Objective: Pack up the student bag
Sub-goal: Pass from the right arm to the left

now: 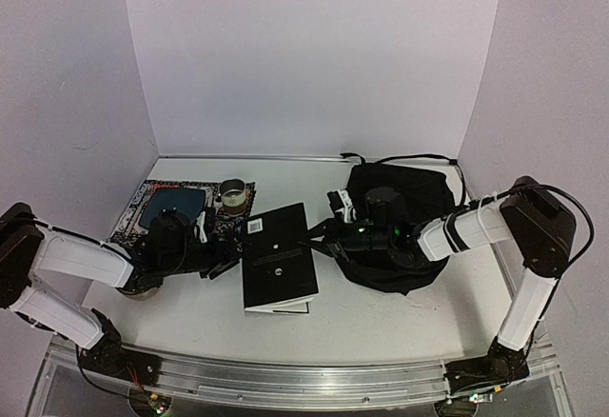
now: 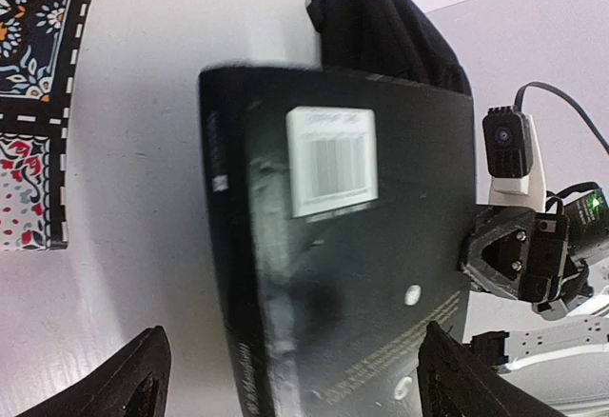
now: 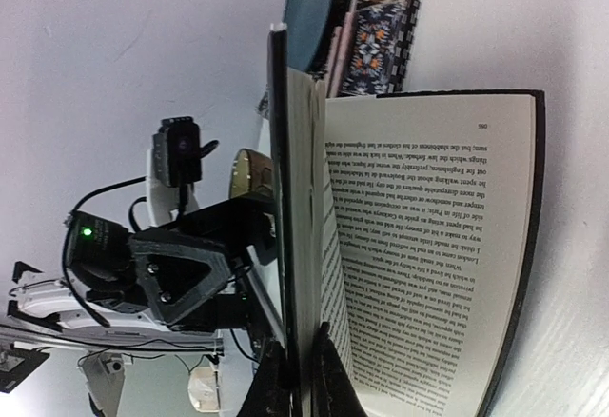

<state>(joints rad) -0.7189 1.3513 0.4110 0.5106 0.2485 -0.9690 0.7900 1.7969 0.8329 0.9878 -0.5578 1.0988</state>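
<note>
Student bag [image 1: 419,187]: black, slumped just right of and behind the black book [image 1: 279,263].
Black book: on the table [image 1: 381,314], barcode sticker up.
Patterned mat [image 2: 33,55]: left of the book.
Right gripper [image 3: 303,343]: at the book's right edge, pinching cover and some pages apart from a printed page.
Left gripper [image 2: 293,360]: at the book's left edge, spread wide.
Cup [image 1: 231,190]: on the mat, on the side nearest the book.

book [image 1: 279,257] mid counter [image 1: 381,317]. student bag [image 1: 428,188] right of it, further back. patterned mat [image 1: 128,222] on the left, cup [image 1: 231,191] on its far right corner.
</note>
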